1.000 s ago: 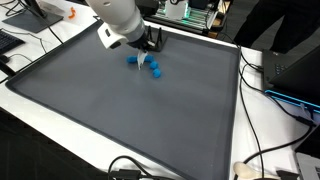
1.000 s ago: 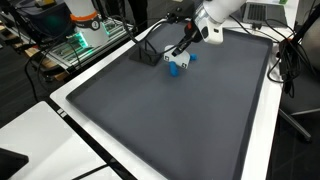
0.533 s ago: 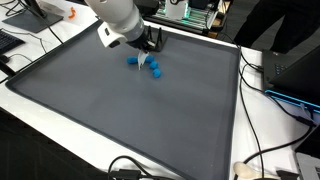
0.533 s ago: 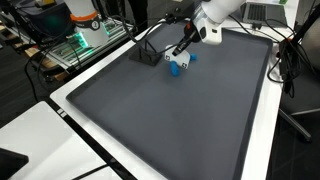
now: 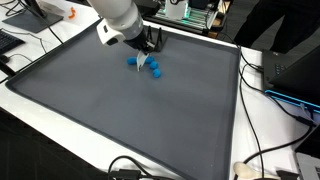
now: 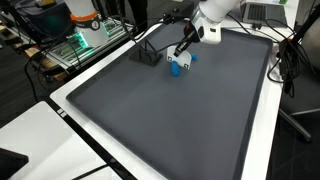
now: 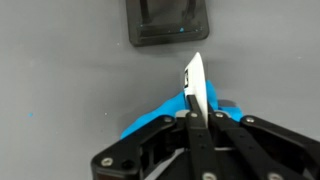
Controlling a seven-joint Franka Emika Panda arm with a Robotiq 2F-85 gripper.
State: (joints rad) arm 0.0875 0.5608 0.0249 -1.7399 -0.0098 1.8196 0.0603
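My gripper [image 5: 146,57] hangs low over the far part of a dark grey mat [image 5: 110,120]. It is shut on a thin white flat piece [image 7: 193,82] that sticks out beyond the fingertips [image 7: 193,118]. Right under the piece lie rounded blue lumps [image 5: 156,70], close together. In the wrist view the blue lumps [image 7: 155,122] are partly hidden behind the fingers. In the exterior view from the opposite side, the gripper [image 6: 181,51] stands just above the blue lumps [image 6: 180,67].
A small black stand [image 6: 147,55] stands on the mat close behind the lumps, and it also shows in the wrist view [image 7: 168,22]. White table edges [image 5: 270,130] carry cables. Electronics and a green-lit rack [image 6: 80,45] stand beyond the mat.
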